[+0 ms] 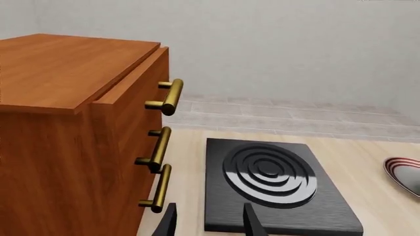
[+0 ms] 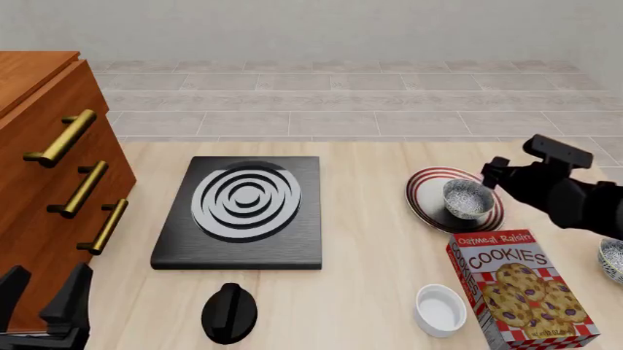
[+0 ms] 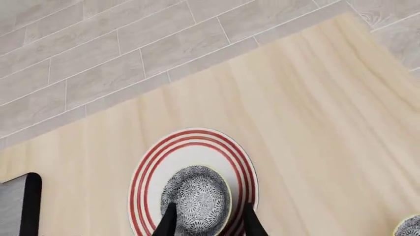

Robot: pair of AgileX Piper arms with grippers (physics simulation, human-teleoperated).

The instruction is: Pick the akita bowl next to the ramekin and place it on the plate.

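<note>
The akita bowl [image 2: 467, 198] rests upright on the plate [image 2: 421, 198], a white plate with red rings, at the table's right middle. In the right wrist view the akita bowl [image 3: 195, 196] sits in the plate [image 3: 147, 172], and my right gripper [image 3: 208, 223] hangs open just above it, one finger to each side of the bowl. From the front, the right gripper [image 2: 494, 175] is just behind and right of the bowl. The plain white ramekin [image 2: 440, 310] stands near the front edge. My left gripper [image 2: 44, 295] is open with nothing in it at the front left, beside the cabinet.
A second patterned bowl [image 2: 613, 259] lies at the right edge. A cookies box [image 2: 521, 288] stands between it and the ramekin. A black stove plate [image 2: 244, 211] and its knob [image 2: 230, 312] fill the middle. A wooden drawer cabinet [image 2: 49, 168] stands at the left.
</note>
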